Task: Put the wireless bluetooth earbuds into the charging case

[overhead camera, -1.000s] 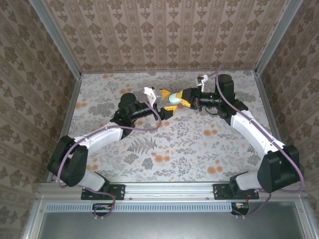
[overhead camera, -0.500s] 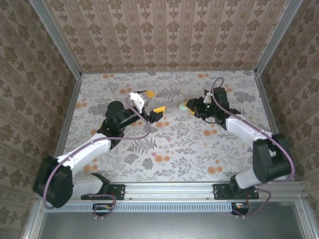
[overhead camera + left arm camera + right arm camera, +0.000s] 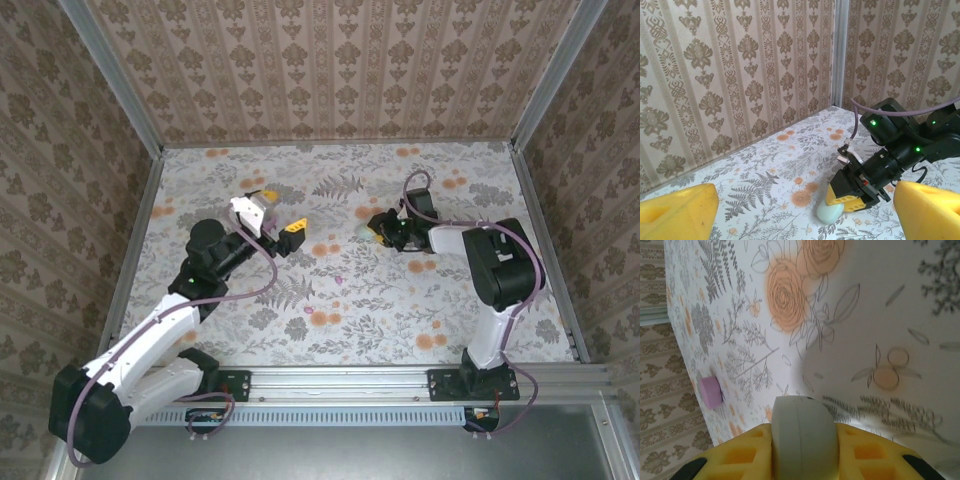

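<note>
Checking my feeds here. My left gripper (image 3: 282,212) is spread wide with nothing in it, hanging over the left-middle of the table (image 3: 400,310). On its wrist cam the two yellow fingers (image 3: 677,210) sit at the bottom corners of the picture, with bare flowery table between them.

My right gripper (image 3: 374,227) is across from it, right of centre, pinched down on a mint case (image 3: 801,435) (the egg-shaped one). On the right wrist cam the case is wedged between the yellow pads (image 3: 865,452), and both of them touch its sides. From the left wrist cam I can see the same case low against the table, right at the tip of the right gripper.

The earbud (image 3: 711,392) is the small pink piece lying on the table by itself. From overhead it's just a bit of purple-pink showing beneath the left gripper. It sits much nearer the left gripper than the right one, and neither gripper touches it. On the right wrist cam it lies off to the left of the held case, well apart from the pads. It's too small and soft in my feeds for me to say which way up it's lying.
</note>
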